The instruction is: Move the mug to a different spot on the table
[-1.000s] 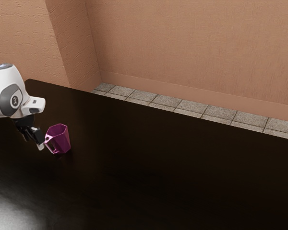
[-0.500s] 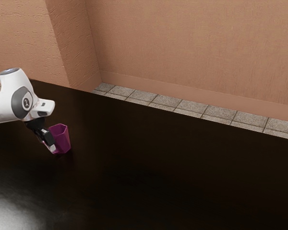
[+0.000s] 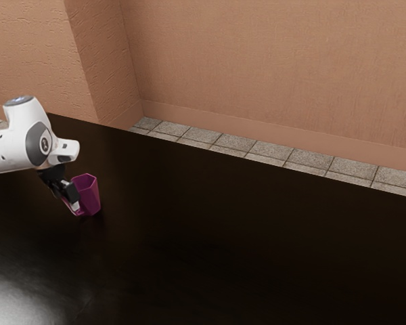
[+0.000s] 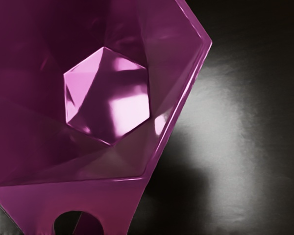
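The purple mug (image 3: 86, 194) stands upright toward the exterior view's left on the worktop (image 3: 243, 230), the end effector (image 3: 71, 200) at its handle-side rim, clamped or apart I cannot tell; an off-centre hold could tip it.

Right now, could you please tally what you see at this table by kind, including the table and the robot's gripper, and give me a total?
Magenta faceted mug: 1
Black two-finger gripper: 1
Dark glossy table: 1
Total: 3
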### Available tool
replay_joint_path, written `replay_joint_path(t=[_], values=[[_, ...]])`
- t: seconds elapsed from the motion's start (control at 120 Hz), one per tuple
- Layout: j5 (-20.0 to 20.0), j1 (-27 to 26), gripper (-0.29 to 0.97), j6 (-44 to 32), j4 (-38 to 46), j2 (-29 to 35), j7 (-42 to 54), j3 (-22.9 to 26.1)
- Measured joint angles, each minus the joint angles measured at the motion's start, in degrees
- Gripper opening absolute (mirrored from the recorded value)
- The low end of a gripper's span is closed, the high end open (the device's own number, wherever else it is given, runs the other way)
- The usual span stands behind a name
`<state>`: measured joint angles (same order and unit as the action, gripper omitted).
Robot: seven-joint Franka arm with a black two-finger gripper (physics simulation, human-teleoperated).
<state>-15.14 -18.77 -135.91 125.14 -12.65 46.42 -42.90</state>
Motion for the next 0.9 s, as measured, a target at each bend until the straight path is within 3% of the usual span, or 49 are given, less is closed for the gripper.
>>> replay_joint_path(t=[0.633, 0.9], values=[[-3.29, 0.91, 0.68, -1.44, -1.35, -3.96, 0.23, -0.16], [-3.85, 0.99, 0.39, -1.76, -1.37, -4.00, 1.19, -0.16]])
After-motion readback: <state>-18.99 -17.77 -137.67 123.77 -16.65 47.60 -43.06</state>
